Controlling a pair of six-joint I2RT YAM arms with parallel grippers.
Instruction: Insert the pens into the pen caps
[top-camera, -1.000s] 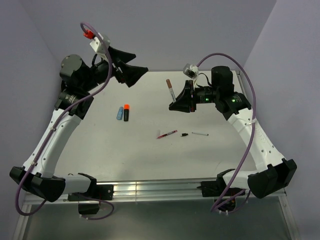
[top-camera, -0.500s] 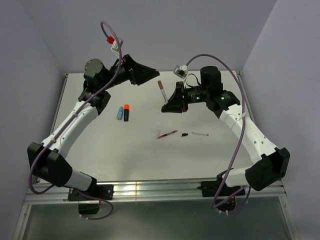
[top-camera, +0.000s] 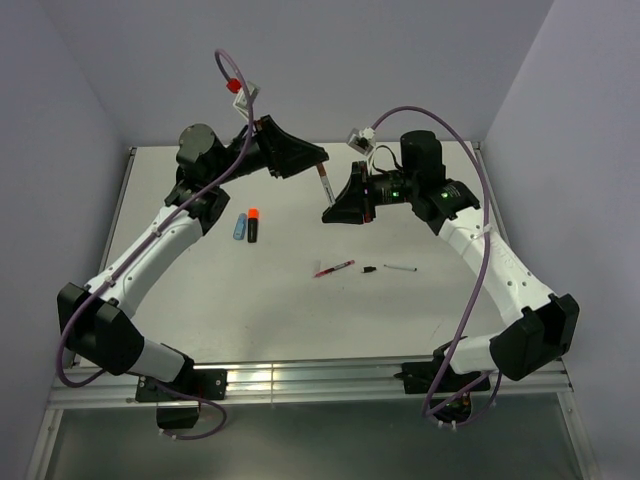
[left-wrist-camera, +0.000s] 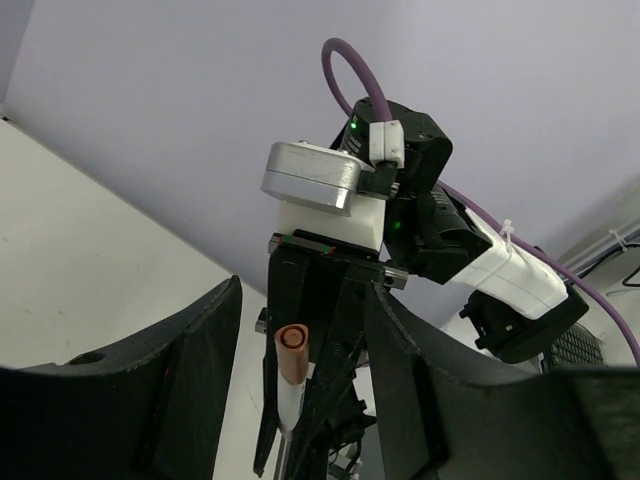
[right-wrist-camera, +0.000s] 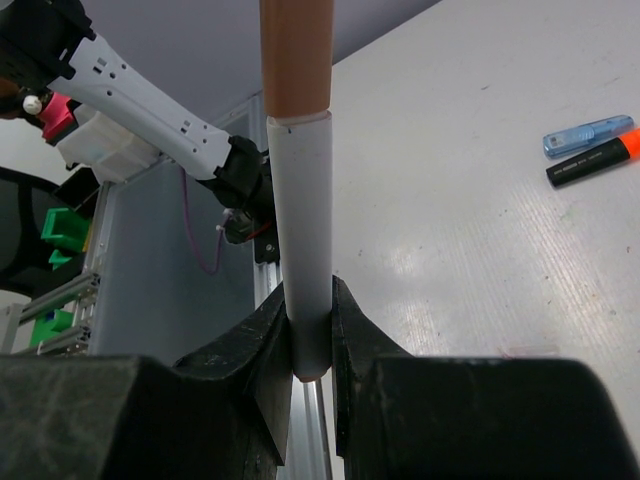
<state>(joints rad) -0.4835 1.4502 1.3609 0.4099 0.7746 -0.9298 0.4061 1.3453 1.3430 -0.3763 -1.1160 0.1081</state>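
Now the big pale bench (top-camera: 300, 330) has two white arms bolted at its near edge. The left arm (top-camera: 150, 250) reaches up over the far left corner. The right arm (top-camera: 490, 265) bends in from the right edge. They meet above the far edge, about halfway along it. The right pincer (top-camera: 330, 212) is shut tight on the white pen (top-camera: 324, 188) and holds it up in the air, almost straight up. The left pincer (top-camera: 315, 157) is about half open and holds nothing. Down on the bench, the blue marker (top-camera: 238, 226) and the black marker (top-camera: 253, 226) lie side by side toward the far left corner. The red pen (top-camera: 334, 268), a thin pale pen (top-camera: 400, 268) and a tiny black cap (top-camera: 369, 269) between them lie in a row near the middle. The white pen has a brown-red end (left-wrist-camera: 291, 345) on top. In the left wrist view that end shows in the gap between the left fingers (left-wrist-camera: 190, 380), close but not touching. I cannot tell if it is a cap or just part of the pen. I think this step is one arm holding the pen steady so the other can take its top. Next, the left pincer should line up with that top, close softly, and push straight along the pen so nothing slips or bends.
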